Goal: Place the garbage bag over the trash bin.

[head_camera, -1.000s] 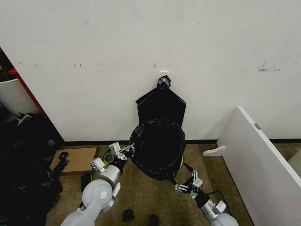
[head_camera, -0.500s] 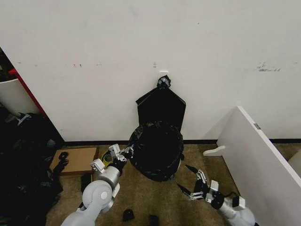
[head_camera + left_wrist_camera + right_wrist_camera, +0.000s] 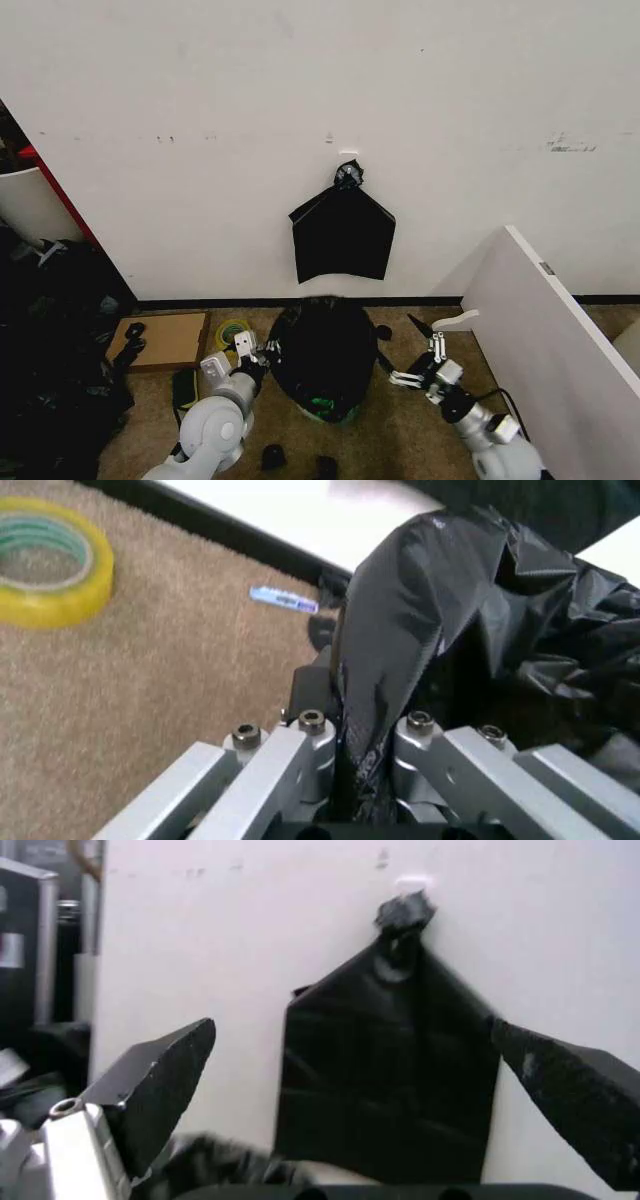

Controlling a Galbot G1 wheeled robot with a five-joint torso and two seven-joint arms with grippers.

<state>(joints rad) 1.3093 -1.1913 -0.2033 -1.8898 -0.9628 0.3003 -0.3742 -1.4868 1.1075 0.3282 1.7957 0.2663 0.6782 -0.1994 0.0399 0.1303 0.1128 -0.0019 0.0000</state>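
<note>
The black garbage bag (image 3: 325, 355) is draped over the trash bin, which stands on the carpet by the wall. Of the bin I make out a greenish patch (image 3: 320, 406) low at the front. My left gripper (image 3: 262, 350) is at the bag's left edge, shut on a fold of the glossy film (image 3: 400, 630). In the left wrist view the film runs between its fingers (image 3: 300, 742). My right gripper (image 3: 410, 352) hangs open just right of the bag, apart from it. Between its spread fingers (image 3: 160, 1080) the right wrist view shows the knotted black bundle (image 3: 390, 1072) on the wall.
A white board (image 3: 560, 340) leans at the right, close to my right arm. A flat cardboard piece (image 3: 160, 340) and a yellow tape roll (image 3: 232, 330) lie left of the bin. Dark clutter (image 3: 50, 340) piles up at the far left. Small black items (image 3: 272, 457) sit on the carpet near me.
The bag has come down lower, uncovering the wall bundle's bottom edge. My right gripper has moved up. The left gripper keeps its hold.
</note>
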